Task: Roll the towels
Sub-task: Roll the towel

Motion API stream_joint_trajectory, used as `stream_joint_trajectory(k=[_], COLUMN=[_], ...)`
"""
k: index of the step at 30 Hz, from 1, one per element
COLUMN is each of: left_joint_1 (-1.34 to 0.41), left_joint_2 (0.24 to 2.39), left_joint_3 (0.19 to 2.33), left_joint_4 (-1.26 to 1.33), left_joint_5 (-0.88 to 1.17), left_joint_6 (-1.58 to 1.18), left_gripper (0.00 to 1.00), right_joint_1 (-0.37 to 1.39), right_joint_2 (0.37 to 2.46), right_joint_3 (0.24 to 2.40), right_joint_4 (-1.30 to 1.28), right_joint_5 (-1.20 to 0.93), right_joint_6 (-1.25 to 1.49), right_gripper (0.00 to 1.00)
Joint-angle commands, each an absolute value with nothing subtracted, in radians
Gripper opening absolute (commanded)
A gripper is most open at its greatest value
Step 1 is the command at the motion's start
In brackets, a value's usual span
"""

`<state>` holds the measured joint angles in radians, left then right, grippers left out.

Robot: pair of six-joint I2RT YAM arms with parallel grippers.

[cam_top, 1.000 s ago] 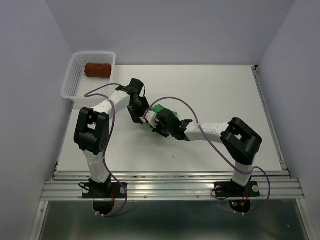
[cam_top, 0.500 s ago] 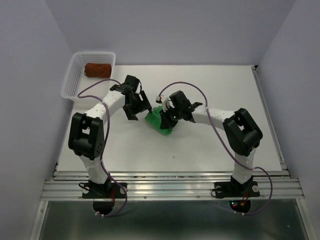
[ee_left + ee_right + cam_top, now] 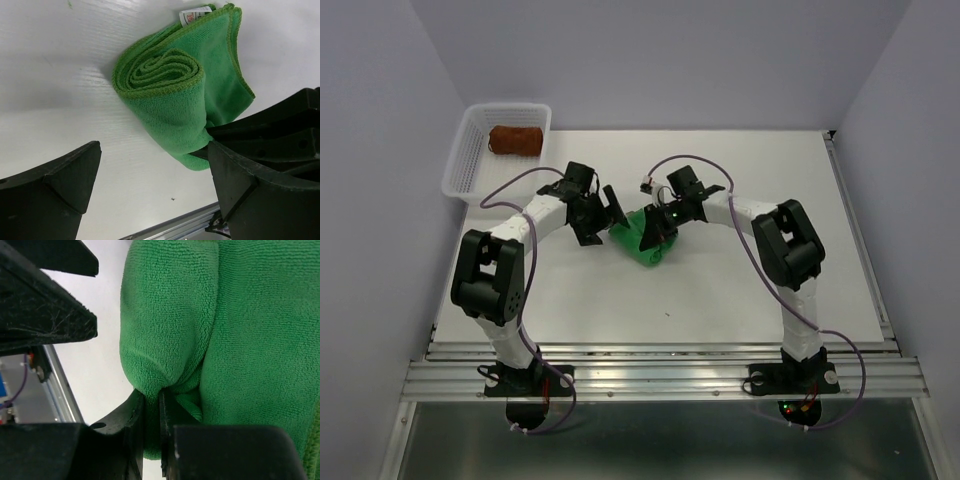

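Note:
A green towel (image 3: pixel 642 240), partly rolled, lies mid-table. In the left wrist view its rolled end (image 3: pixel 162 75) shows a spiral with a white tag on top. My right gripper (image 3: pixel 658 226) is shut on a fold of the green towel (image 3: pixel 170 340), its two fingers pinching the cloth. My left gripper (image 3: pixel 605 218) is open and empty just left of the towel, its fingers (image 3: pixel 55 185) wide apart. A brown rolled towel (image 3: pixel 514 139) lies in the white basket (image 3: pixel 470 160) at the back left.
The white table (image 3: pixel 750 280) has a metal rail (image 3: pixel 660 375) along the near edge. The walls stand close on the left and right. The two arms meet over the towel at mid-table.
The right gripper has turned in place at the towel, still pinching it. The left gripper has stayed in about the same place and opened wider beside the towel.

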<state>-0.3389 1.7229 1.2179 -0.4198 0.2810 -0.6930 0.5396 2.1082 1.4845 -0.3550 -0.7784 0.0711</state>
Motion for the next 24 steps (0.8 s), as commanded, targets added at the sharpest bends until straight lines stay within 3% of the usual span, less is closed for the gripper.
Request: stream_joint_trajectory(k=[1,20,24], left_joint_1=[-0.342,-0.357,-0.367], left_joint_2=[1.692,1.836,1.865], left_joint_3=[1.19,1.235,1.247], left_joint_4=[-0.296,-0.239,-0.229], left_joint_5=[0.333,0.337,0.341], left_joint_6=[-0.692,-0.678,-0.68], left_gripper=[0.99,0.98,0.94], right_joint_1=[0.506,0.446,0.446], right_joint_2=[2.161,2.258,2.269], right_joint_3=[1.519,1.548,1.555], right_joint_4=[-0.422,-0.436,-0.446], right_joint_5=[-0.85,-0.833,-0.818], right_joint_6=[0.143,0.193,0.19], right_gripper=[0.01,0.04,0.08])
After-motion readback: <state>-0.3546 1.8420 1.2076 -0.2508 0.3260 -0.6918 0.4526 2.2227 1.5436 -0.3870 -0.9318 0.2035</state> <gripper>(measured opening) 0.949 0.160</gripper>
